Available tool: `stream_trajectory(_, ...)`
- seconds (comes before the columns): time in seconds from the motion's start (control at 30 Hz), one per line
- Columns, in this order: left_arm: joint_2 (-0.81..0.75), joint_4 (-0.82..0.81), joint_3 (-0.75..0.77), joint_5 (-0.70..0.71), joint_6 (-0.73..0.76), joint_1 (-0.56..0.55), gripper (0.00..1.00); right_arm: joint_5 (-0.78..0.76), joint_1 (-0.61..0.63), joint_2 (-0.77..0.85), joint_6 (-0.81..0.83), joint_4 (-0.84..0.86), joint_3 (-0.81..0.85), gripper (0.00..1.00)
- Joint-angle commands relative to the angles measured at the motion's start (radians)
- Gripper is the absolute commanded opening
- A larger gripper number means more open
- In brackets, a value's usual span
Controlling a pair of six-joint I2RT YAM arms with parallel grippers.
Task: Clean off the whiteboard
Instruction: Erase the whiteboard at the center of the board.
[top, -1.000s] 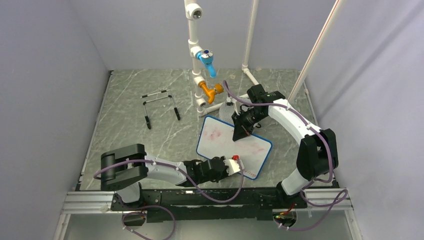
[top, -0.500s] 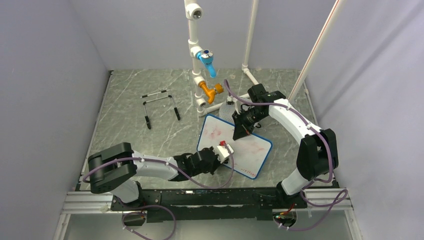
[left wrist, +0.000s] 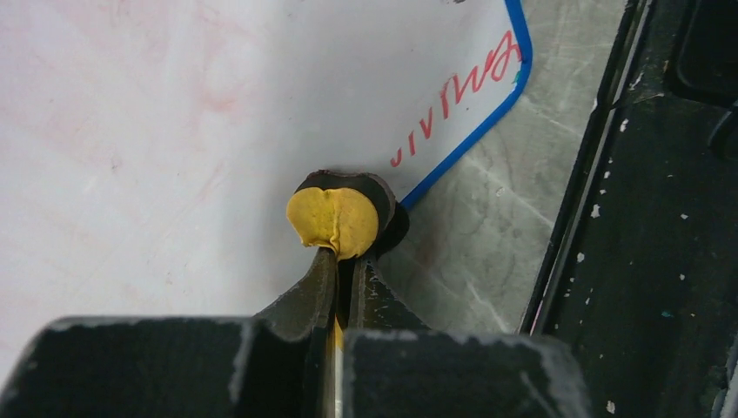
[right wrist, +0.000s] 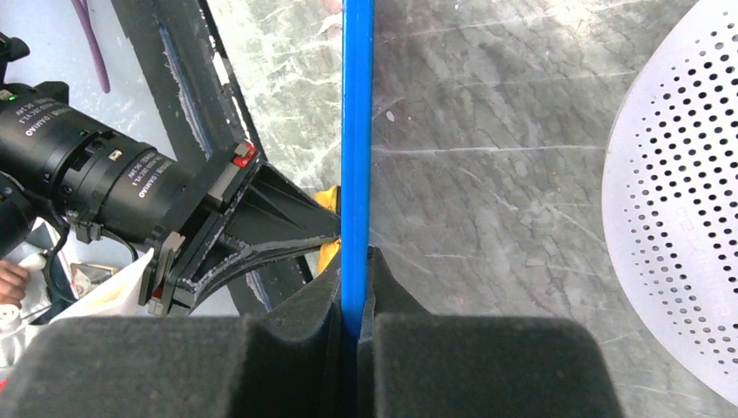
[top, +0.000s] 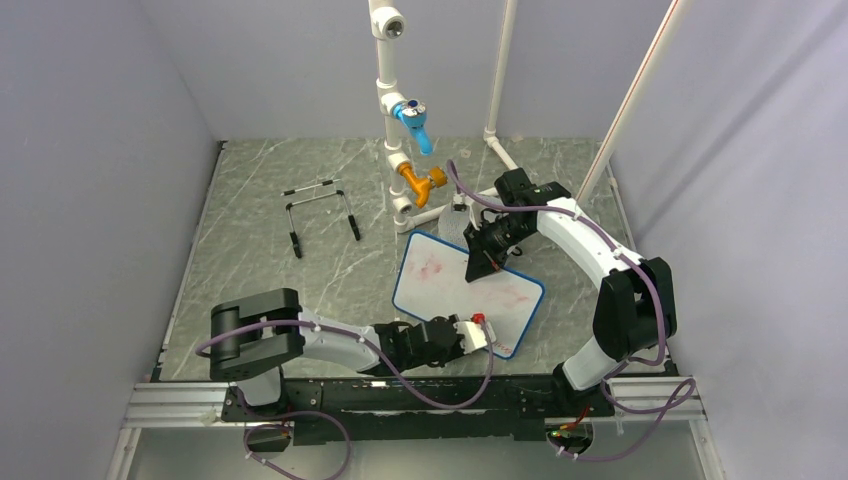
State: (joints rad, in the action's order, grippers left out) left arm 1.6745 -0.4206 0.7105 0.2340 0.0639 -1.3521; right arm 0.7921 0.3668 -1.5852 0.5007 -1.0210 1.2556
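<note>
Both closed: left pincer (left wrist: 346, 264) pinches yellow pad (left wrist: 334, 219); right pincer (right wrist: 355, 272) pinches whiteboard (top: 440, 287) edge.

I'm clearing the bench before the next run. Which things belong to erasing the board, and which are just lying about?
Job: flat white rectangular whiteboard with blue frame; red marker writing at its corner; small round yellow pad pinched in left hand; right hand clamping the board's edge.
Lying about: black wire stand; white pipe with blue and orange valves; round grey perforated disc.
</note>
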Motion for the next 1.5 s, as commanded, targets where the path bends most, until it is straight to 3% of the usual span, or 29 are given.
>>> stream_trajectory(0.0, 0.019, -0.017, 0.046, -0.009, 0.037, -0.007, 0.00, 0.079, 0.019, 0.019, 0.084, 0.035, -0.004, 0.00)
stream_trajectory(0.1, 0.017, 0.000, 0.035, 0.055, 0.022, 0.009, 0.00, 0.079, 0.019, 0.020, 0.084, 0.035, -0.004, 0.00)
stream_trajectory(0.3, -0.072, 0.030, -0.084, 0.090, -0.148, 0.160, 0.00, 0.081, 0.019, 0.021, 0.084, 0.034, -0.004, 0.00)
stream_trajectory(0.5, -0.157, 0.040, -0.150, 0.073, -0.141, 0.206, 0.00, 0.081, 0.020, 0.019, 0.084, 0.034, -0.005, 0.00)
stream_trajectory(0.67, -0.125, -0.015, -0.116, -0.026, -0.078, 0.143, 0.00, 0.079, 0.018, 0.019, 0.082, 0.035, -0.005, 0.00)
stream_trajectory(1.0, 0.059, 0.041, 0.097, -0.104, 0.092, -0.040, 0.00, 0.081, 0.018, 0.017, 0.084, 0.034, -0.004, 0.00)
stream_trajectory(1.2, 0.071, 0.079, 0.112, 0.025, 0.070, -0.025, 0.00, 0.081, 0.018, 0.018, 0.084, 0.035, -0.004, 0.00)
stream_trajectory(1.47, -0.071, 0.116, -0.022, 0.187, -0.146, 0.142, 0.00, 0.081, 0.016, 0.019, 0.084, 0.034, -0.004, 0.00)
